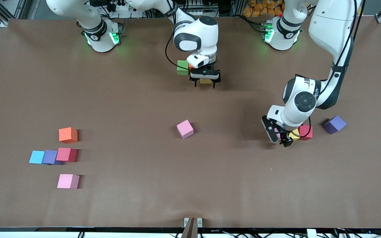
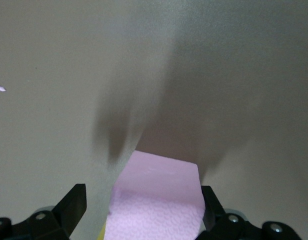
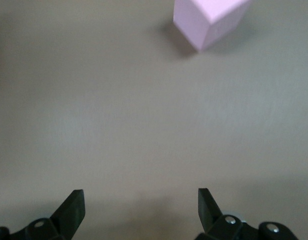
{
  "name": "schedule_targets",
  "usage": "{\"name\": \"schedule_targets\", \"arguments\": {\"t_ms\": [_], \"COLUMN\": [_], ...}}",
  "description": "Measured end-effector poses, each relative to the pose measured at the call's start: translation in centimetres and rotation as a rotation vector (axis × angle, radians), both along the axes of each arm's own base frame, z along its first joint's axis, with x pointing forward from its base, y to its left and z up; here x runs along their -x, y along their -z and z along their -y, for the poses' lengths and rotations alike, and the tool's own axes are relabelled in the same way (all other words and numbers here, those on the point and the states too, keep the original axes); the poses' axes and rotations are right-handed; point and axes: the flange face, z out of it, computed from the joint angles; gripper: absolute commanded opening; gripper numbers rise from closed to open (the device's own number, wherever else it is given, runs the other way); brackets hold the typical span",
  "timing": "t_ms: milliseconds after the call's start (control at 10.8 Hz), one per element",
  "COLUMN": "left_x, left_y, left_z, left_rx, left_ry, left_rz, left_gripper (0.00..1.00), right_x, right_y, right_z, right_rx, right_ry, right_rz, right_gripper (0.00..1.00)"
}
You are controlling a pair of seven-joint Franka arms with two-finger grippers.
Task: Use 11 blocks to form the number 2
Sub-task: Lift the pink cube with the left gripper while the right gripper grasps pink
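My left gripper (image 1: 278, 137) is low on the table at the left arm's end. Its open fingers (image 2: 74, 202) stand around a pink block (image 2: 156, 200), touching it on one side only. A yellow block (image 1: 295, 135) and a red block (image 1: 306, 132) sit right beside it. My right gripper (image 1: 205, 84) hangs open and empty over a yellow block (image 1: 205, 81) near the robots' bases, next to a green block (image 1: 183, 67) and an orange one (image 1: 191, 66). In the right wrist view the open gripper (image 3: 139, 192) faces another pink block (image 3: 211, 20). No number 2 shape is in view.
A pink block (image 1: 185, 129) lies mid-table. A purple block (image 1: 334, 124) sits beside the left arm. Toward the right arm's end lie an orange block (image 1: 68, 135), a blue (image 1: 37, 157), purple (image 1: 50, 157) and red (image 1: 66, 154) row, and a pink block (image 1: 68, 181).
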Motion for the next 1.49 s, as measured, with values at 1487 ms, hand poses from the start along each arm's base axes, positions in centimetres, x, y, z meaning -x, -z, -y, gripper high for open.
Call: {"name": "schedule_targets", "arguments": {"t_ms": [1487], "left_x": [3.8], "left_y": [-9.1], "left_z": [20.5], "left_rx": [0.097], "left_ry": [-1.016], "left_rz": [-0.022], "left_gripper": [0.0], "right_x": [-19.2], "right_y": [3.7], "right_z": [10.2], "right_rx": [0.015], "right_ry": [-0.42], "right_rz": [0.063], "right_gripper": [1.0]}}
